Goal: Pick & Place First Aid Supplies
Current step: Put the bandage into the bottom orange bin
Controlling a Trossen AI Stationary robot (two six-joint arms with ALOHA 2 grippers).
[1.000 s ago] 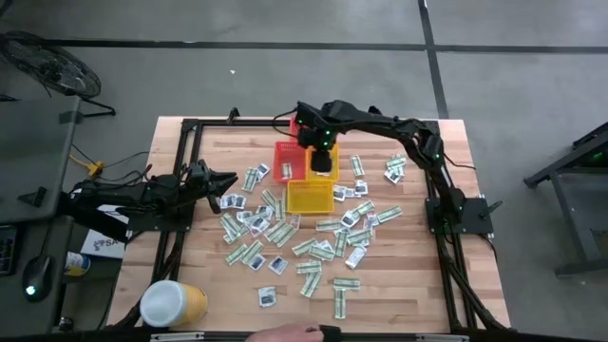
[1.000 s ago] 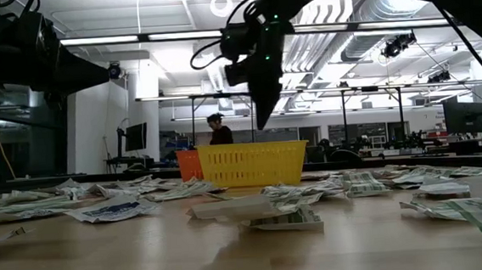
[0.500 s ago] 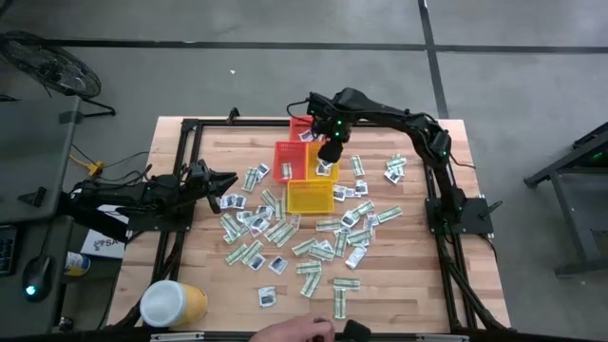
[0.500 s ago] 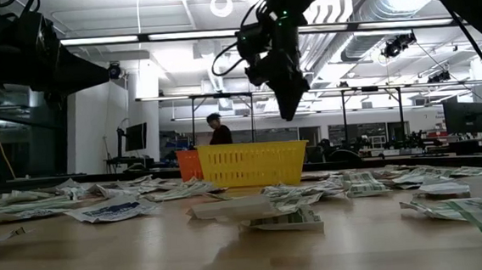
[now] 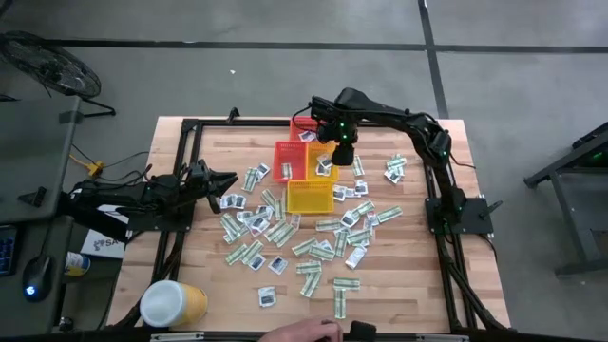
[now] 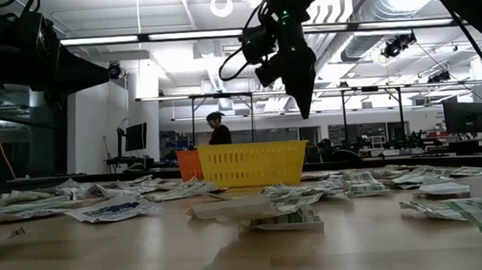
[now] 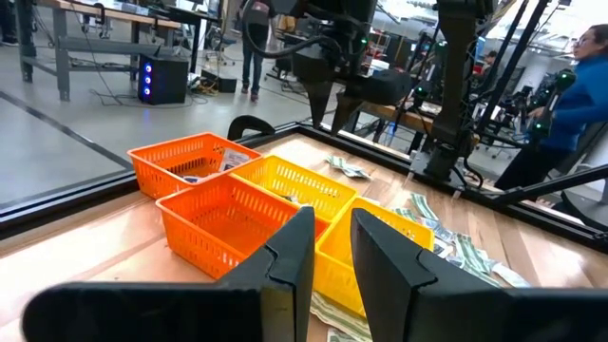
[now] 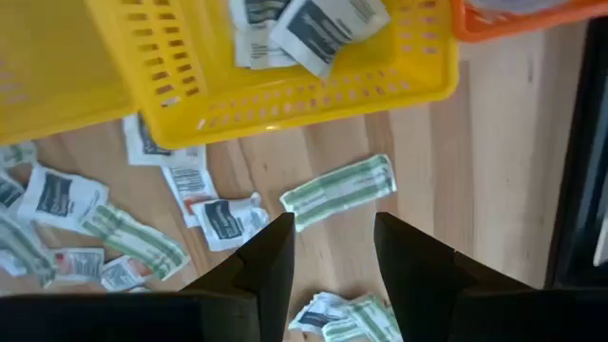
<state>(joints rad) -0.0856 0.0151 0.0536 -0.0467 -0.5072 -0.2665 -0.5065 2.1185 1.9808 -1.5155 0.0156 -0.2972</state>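
Several first aid supplies (image 5: 313,237), green-and-white strips and white squares with dark blue marks, lie scattered flat on the wooden table. My right gripper (image 5: 344,155) hangs open above the table, pointing down, just right of a yellow basket (image 8: 285,90) that holds a few packets (image 8: 313,24). Below its fingers, on the wood, lie a green-and-white strip (image 8: 337,192) and a white packet (image 8: 228,220); nothing is between the fingers. My left gripper (image 5: 228,180) waits at the table's left, level, a small gap between its fingers (image 7: 294,252), which hold nothing.
A red basket (image 5: 285,160), an orange basket (image 5: 302,128) and a second yellow basket (image 5: 310,197) stand grouped at the table's middle. A yellow tub with a white lid (image 5: 173,304) lies at the near left corner. A person's hand (image 5: 304,331) shows at the near edge.
My right gripper has gone from over the yellow basket toward the table's right edge and a little up. It has tipped until it points straight down.
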